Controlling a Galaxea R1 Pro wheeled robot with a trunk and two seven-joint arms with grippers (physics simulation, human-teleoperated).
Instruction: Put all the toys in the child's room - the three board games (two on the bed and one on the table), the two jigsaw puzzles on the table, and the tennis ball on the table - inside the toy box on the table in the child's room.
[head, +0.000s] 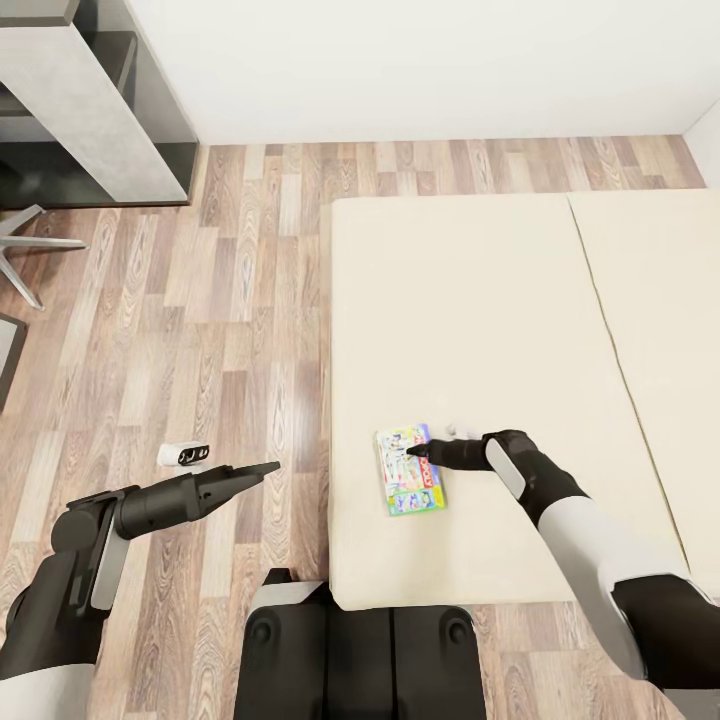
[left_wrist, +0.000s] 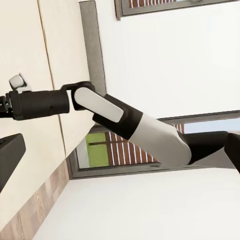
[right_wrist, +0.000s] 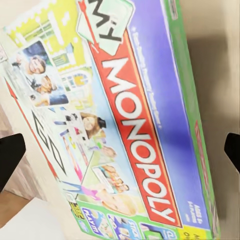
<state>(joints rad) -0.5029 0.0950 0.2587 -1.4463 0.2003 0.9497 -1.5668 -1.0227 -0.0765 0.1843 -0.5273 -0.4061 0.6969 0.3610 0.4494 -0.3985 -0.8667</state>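
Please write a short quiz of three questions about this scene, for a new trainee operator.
1. True or false: the Monopoly box lies on the wood floor.
2. Which gripper is over the Monopoly box?
A. left gripper
B. right gripper
3. Fill in: the right wrist view shows the fingertips spread on either side of the box, so the gripper is ____.

Key: 1 false, it lies on the bed; 2 B; 3 open.

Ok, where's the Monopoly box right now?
In the head view the Monopoly box lies flat on the beige bed, near its floor-side edge and close to the robot, with the right gripper directly over it.
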